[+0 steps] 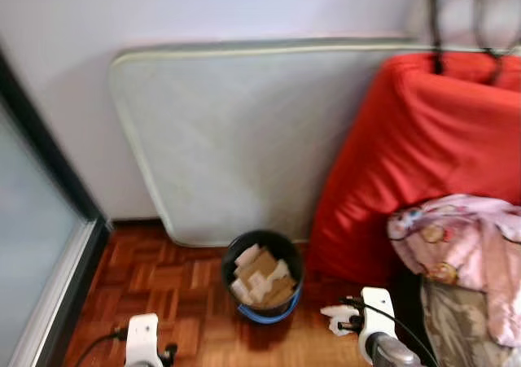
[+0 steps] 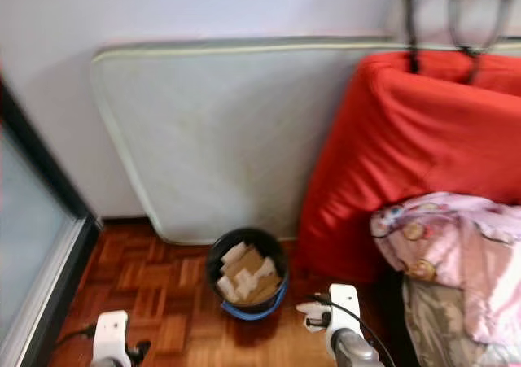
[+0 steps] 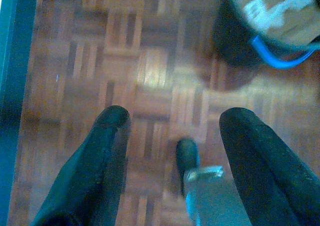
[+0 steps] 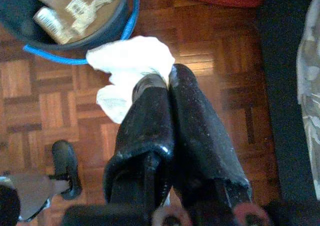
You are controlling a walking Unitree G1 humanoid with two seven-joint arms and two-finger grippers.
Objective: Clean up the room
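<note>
Right tool [image 1: 342, 325], seen from the head at about five o'clock, holds a crumpled white tissue [image 1: 334, 314] just beside the black bin [image 1: 262, 279], which stands at six o'clock on the wood floor [image 1: 163, 294] and is nearly full of cardboard and paper scraps. Behind the bin a pale mattress [image 1: 244, 139] leans on the wall; a red cushion [image 1: 423, 163] and a pink cloth [image 1: 472, 253] sit at three to four o'clock.

From the left wrist, the left tool [image 3: 175, 151] hangs wide apart over bare floor, with the bin [image 3: 240, 40] at one o'clock.

From the right wrist, the fingers [image 4: 150, 116] are pinched together on the tissue [image 4: 130, 70], whose free end hangs next to the bin's blue rim [image 4: 100, 45]. The tissue looks light, soft and limp; I judge a pinch on its bunched middle holds best, since loose edges may slip or tear.
</note>
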